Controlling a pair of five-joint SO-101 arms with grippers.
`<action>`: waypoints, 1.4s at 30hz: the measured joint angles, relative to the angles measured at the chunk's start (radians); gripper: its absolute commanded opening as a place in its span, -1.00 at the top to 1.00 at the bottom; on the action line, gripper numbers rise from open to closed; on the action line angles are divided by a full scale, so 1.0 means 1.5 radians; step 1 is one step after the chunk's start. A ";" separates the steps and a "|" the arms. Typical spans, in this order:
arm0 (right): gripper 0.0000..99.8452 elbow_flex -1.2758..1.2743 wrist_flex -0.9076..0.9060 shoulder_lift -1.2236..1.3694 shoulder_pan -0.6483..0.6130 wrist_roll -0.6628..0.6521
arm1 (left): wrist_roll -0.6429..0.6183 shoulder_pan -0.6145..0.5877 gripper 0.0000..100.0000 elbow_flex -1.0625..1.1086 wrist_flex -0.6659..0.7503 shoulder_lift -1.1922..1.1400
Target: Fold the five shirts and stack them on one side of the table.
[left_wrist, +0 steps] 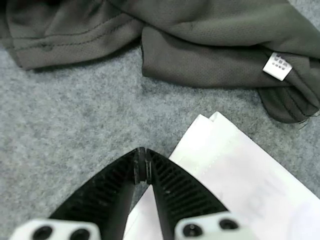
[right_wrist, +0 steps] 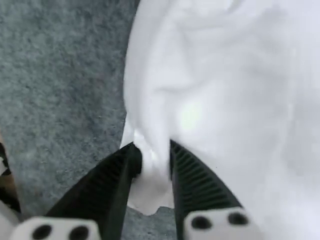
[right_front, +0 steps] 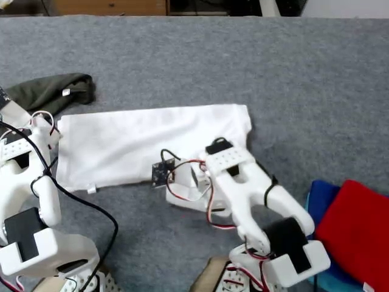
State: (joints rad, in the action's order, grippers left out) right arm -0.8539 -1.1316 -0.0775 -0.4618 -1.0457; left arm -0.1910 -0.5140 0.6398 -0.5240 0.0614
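Right claw (right_wrist: 152, 160) was found clenched on the near hem of the white shirt (right_front: 152, 143), which lay spread flat on the table (right_front: 273, 67). Red shirt (right_front: 355, 225) was seen lying over blue shirt (right_front: 319, 201) at the right edge. Left claw (left_wrist: 145, 167) was clenched on nothing, just beside the white shirt's corner.

Risk judged: only a thin pinch was held, so the hem could slip or the cloth be dragged askew.

Dark shirt (left_wrist: 200, 45) lay crumpled beyond. Its tag (left_wrist: 276, 66) could not be read.

The grey table (right_front: 304, 73) carries a white shirt (right_front: 134, 143) spread flat mid-table. A dark shirt (right_front: 51, 91) lies bunched at the left. A red shirt (right_front: 355, 228) overlaps a blue shirt (right_front: 319, 198) at the right.
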 measured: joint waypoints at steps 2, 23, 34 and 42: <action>0.98 0.000 0.002 0.009 0.001 0.000 | 0.000 0.000 0.95 0.000 0.000 0.000; 0.99 0.262 -0.105 0.041 0.058 0.061 | 0.000 0.000 0.95 0.000 0.000 0.000; 0.99 0.491 -0.105 0.224 0.058 0.061 | 0.000 0.000 0.95 0.000 0.000 0.000; 0.77 0.585 -0.107 0.284 0.058 0.037 | 0.000 0.000 0.95 0.000 0.000 0.000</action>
State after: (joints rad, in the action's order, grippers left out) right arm 0.0238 -1.2927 0.3491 -0.3744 -0.9904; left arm -0.1910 -0.5140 0.6398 -0.5240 0.0614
